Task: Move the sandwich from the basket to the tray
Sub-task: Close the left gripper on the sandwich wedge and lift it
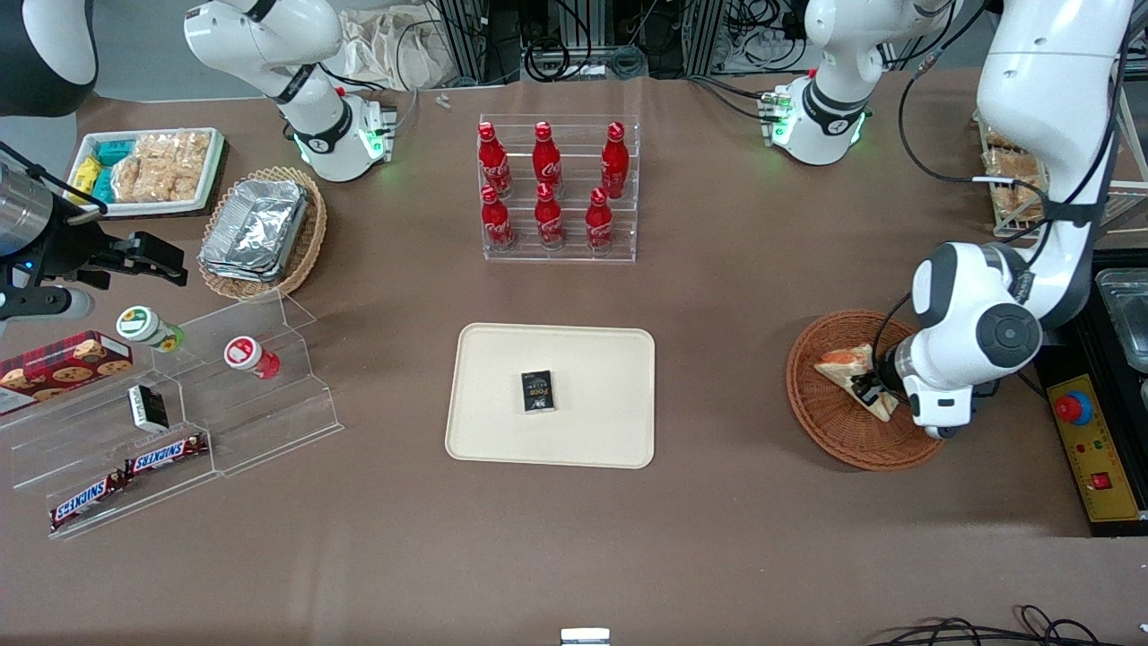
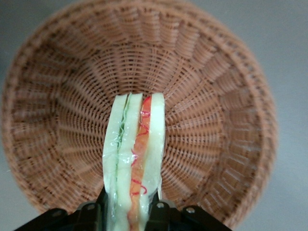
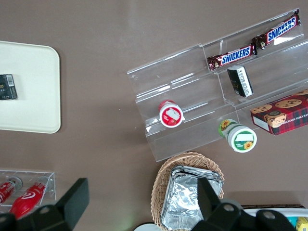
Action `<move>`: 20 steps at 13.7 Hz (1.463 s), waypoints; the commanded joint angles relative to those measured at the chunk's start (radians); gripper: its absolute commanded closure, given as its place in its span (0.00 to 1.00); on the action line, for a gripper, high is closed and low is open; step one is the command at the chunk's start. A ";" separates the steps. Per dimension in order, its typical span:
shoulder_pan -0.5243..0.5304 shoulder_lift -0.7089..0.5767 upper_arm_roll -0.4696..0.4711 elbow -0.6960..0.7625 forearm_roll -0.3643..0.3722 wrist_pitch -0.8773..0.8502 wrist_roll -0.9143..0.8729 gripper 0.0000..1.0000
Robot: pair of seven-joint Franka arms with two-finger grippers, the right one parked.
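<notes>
Left arm's gripper (image 1: 868,388) is down inside the basket (image 1: 830,422), fingers (image 2: 159,214) pinching the sandwich (image 2: 134,163) from both flat sides. In the wrist view the wedge stands on edge between the fingers, cut face toward the camera: pale bread outside, green layer on one side, orange and red on the other, clear wrap over all. The woven floor of the basket shows all round the sandwich, past the fingertips. From the front, the sandwich (image 1: 847,366) sits within the basket rim, its orange-topped end pointing toward the middle of the table; whether it rests on the weave or is just off it, cannot tell.

The tray (image 1: 592,359) lies well apart from the fingers, at mid-table, with a small dark box (image 1: 537,391) on it. A clear rack of red bottles (image 1: 556,184) stands farther from the front camera than the tray.
</notes>
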 commanded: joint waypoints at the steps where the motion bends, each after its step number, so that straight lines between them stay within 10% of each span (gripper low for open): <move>1: -0.004 -0.079 -0.016 0.074 0.017 -0.150 0.047 1.00; 7: -0.007 -0.058 -0.108 0.329 0.002 -0.465 0.259 1.00; 20: -0.039 -0.056 -0.265 0.351 -0.032 -0.439 0.402 1.00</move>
